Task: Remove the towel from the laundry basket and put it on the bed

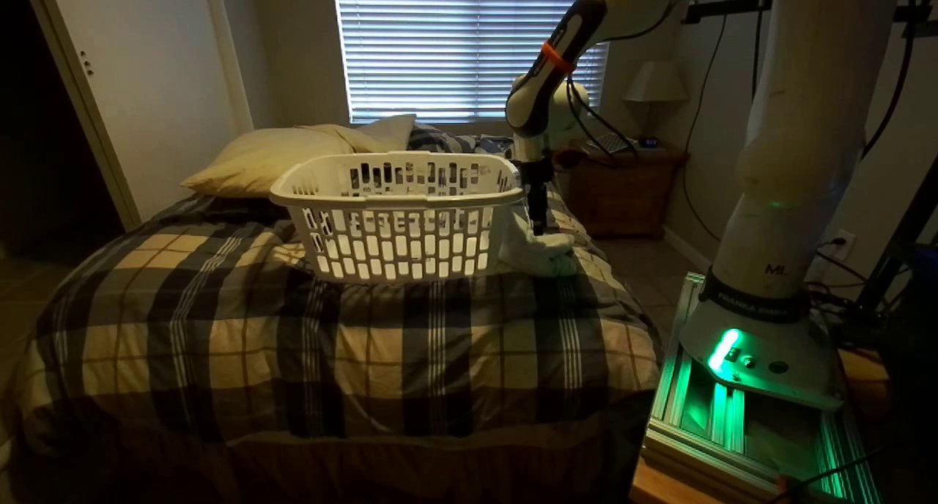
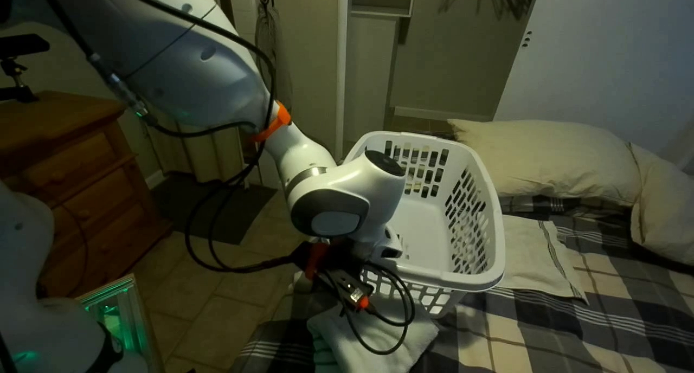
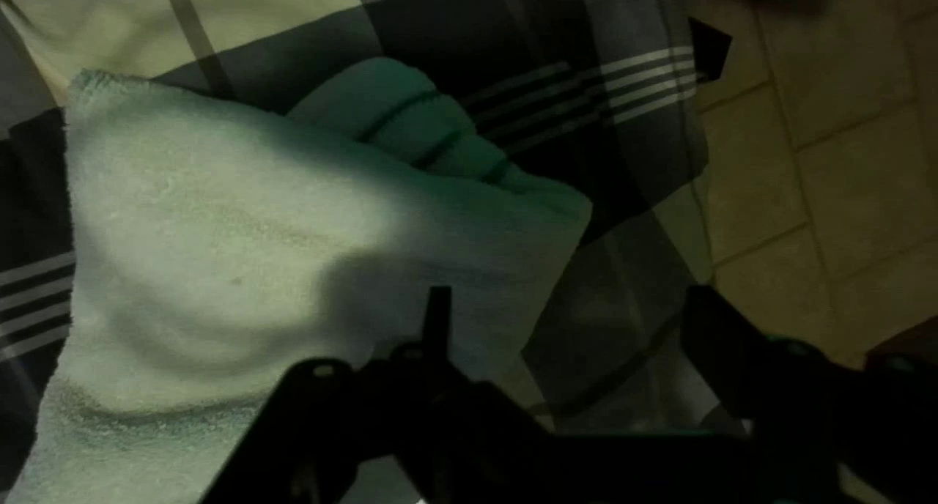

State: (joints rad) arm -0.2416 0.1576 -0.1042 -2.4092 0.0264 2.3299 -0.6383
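The towel [image 1: 538,253] is a pale, folded cloth lying on the plaid bed [image 1: 381,343], beside the laundry basket. It also shows in an exterior view [image 2: 374,329] and fills the left of the wrist view [image 3: 234,255], with a striped greenish fold sticking out. The white laundry basket [image 1: 399,199] stands upright on the bed; its inside looks empty in an exterior view [image 2: 494,237]. My gripper [image 3: 570,288] is open with nothing between its fingers. One finger is over the towel and the other is past its edge. It points down at the towel in an exterior view [image 1: 538,222].
Pale pillows [image 2: 553,156] lie at the head of the bed. A flat pale cloth with a dark stripe [image 2: 528,253] lies beyond the basket. A wooden nightstand [image 1: 623,193] with a lamp [image 1: 654,83] is behind the arm. Loose cables [image 2: 401,329] hang by the wrist.
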